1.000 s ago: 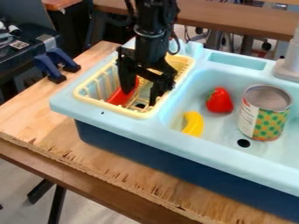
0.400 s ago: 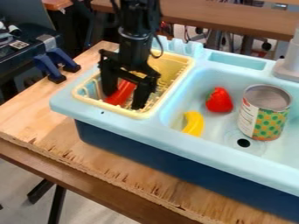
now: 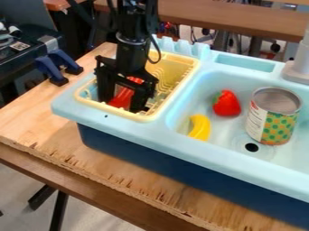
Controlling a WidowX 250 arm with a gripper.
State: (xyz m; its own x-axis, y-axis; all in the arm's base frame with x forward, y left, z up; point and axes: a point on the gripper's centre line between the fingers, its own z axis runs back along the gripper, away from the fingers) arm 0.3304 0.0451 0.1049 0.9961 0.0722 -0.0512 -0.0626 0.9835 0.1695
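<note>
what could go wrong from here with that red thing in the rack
The end effector has its fingers apart around the red object, inside the yellow rack; closing off-centre might pinch it badly or let it slip. The fingers are also down among the rack's walls, so a sideways move could snag and perhaps drag the rack.

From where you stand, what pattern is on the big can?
Green dots on orange-yellow, on the can; camera view.

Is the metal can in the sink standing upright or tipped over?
Upright: the can shows its round end facing up, its patterned side below.
</note>
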